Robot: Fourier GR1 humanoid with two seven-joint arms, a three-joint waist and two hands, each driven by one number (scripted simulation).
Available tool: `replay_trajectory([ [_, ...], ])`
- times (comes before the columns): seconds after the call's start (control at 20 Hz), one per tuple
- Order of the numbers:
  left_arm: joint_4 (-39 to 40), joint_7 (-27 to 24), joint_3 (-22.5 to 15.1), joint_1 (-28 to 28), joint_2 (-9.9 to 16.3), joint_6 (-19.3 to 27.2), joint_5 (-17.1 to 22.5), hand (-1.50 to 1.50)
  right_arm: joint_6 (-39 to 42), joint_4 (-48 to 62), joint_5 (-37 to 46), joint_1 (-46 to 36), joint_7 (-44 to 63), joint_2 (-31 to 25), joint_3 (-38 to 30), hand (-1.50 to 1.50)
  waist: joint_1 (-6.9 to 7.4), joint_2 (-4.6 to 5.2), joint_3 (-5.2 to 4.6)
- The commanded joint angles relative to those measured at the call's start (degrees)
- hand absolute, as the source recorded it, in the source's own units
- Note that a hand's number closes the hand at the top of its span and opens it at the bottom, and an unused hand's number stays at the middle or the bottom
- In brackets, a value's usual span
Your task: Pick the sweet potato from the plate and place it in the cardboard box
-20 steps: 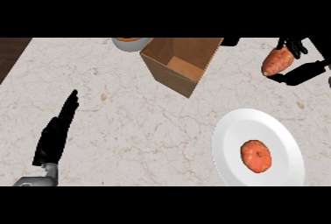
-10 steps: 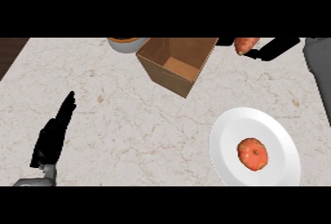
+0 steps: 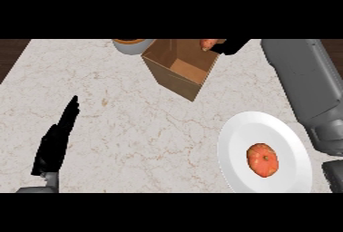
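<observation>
My right hand (image 3: 233, 45) is at the top of the head view, over the far right rim of the open cardboard box (image 3: 179, 68). Its fingers are curled round the orange sweet potato (image 3: 209, 44), of which only an end shows at the upper edge. The grey right forearm (image 3: 301, 77) runs down the right side. The white plate (image 3: 234, 149) lies at the lower right and carries a round orange-red vegetable (image 3: 262, 159). My left hand (image 3: 57, 140) rests open at the lower left, fingers straight and pointing up the counter.
A grey bowl with orange contents (image 3: 129, 44) stands at the top edge, just left of the box. The marble counter (image 3: 134, 122) stretches between the left hand and the plate. A dark strip (image 3: 12, 54) borders the counter at the far left.
My right hand has carried the sweet potato leftward from the far right to above the box's far right rim. The view has shifted slightly. The left hand has stayed put.
</observation>
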Motion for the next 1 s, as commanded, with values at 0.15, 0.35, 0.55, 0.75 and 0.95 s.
replay_trajectory([
  [0.15,3.32,-3.51,0.98,-1.52,-0.18,0.01,-0.88,0.0,-4.71,10.58,4.17,-5.99,3.52,7.69,1.96,1.5,0.34,0.29,-0.02],
  [0.35,-0.33,-0.92,0.66,0.26,0.56,-2.22,0.65,0.0,-8.84,18.48,7.84,-6.33,2.0,9.84,3.71,1.5,1.73,0.72,0.0],
  [0.55,-1.04,1.35,-0.98,-2.44,-1.13,-0.44,-1.56,0.0,-9.87,24.01,6.63,-8.06,4.93,11.11,0.95,-1.5,1.66,0.83,0.02],
  [0.75,1.26,0.13,1.08,-3.06,-0.21,-2.62,0.87,0.0,-13.84,27.12,6.78,-9.47,4.96,13.91,-0.02,-1.5,2.17,1.1,-0.01],
  [0.95,0.18,0.0,-0.26,-2.11,-0.74,-1.42,-1.32,0.0,-16.17,28.2,4.34,-7.2,0.59,14.68,-2.89,-1.5,2.39,1.19,0.02],
])
